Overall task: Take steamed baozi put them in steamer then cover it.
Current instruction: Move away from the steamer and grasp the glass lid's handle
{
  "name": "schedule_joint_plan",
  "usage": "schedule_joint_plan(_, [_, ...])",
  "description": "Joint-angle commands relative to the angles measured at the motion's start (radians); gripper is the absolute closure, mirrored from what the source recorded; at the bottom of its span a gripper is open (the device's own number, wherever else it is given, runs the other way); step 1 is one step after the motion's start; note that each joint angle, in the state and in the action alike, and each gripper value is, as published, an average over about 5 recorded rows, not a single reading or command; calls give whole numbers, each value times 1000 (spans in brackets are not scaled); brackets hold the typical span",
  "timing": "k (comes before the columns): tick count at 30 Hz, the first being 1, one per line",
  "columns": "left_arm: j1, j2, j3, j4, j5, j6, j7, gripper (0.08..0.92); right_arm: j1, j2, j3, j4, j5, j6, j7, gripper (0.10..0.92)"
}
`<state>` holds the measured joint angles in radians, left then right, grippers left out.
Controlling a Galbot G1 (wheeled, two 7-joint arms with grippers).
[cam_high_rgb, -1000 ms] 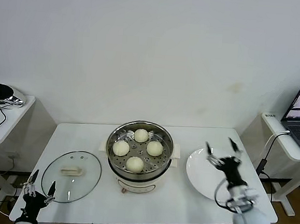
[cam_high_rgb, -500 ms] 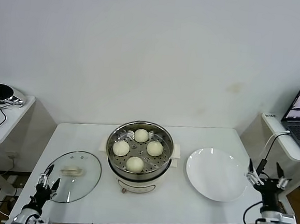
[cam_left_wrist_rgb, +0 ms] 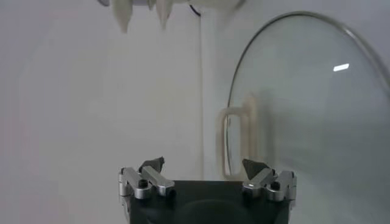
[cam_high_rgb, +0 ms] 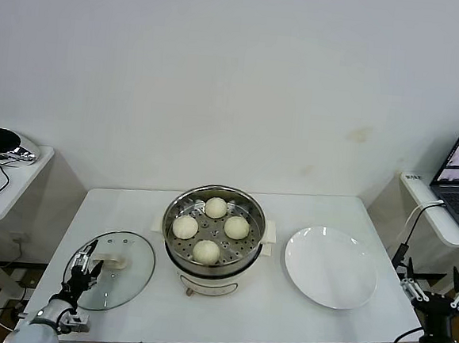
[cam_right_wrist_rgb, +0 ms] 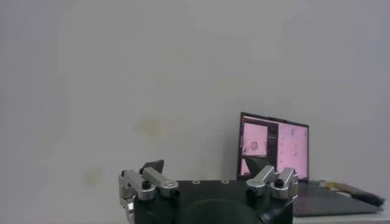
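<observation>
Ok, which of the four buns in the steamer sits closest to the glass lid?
The bun on the steamer's left side, nearest the glass lid; the other three lie farther right.

Each arm ends in a 2-finger gripper with a black housing. The left gripper (cam_high_rgb: 85, 265), above the glass lid, has slim black fingers on a grey-white rounded wrist. The right gripper (cam_high_rgb: 435, 288), beyond the table's opposite edge, shows silver finger brackets with black tips, a black cable looping below. Wrist views show silver knuckle links fixed by dark round screws.
</observation>
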<state>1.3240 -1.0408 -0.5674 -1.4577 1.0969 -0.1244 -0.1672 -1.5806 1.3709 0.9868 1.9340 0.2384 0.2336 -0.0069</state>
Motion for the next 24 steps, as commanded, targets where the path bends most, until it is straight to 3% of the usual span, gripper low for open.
schedule_joint_plan(1, [-111,13,47,65,9,1,7,177,-30,12,27,10,-13,23,6,203])
schedule_joint_plan(10, [-127,7,56,95,-19,-4,9,194,-35,25,3,2,-34,32,3,203])
schedule_joint_plan(24, [-116,-5,53,98,-67,-21,-51,579,-51,17,5,13,-33,38,2,203])
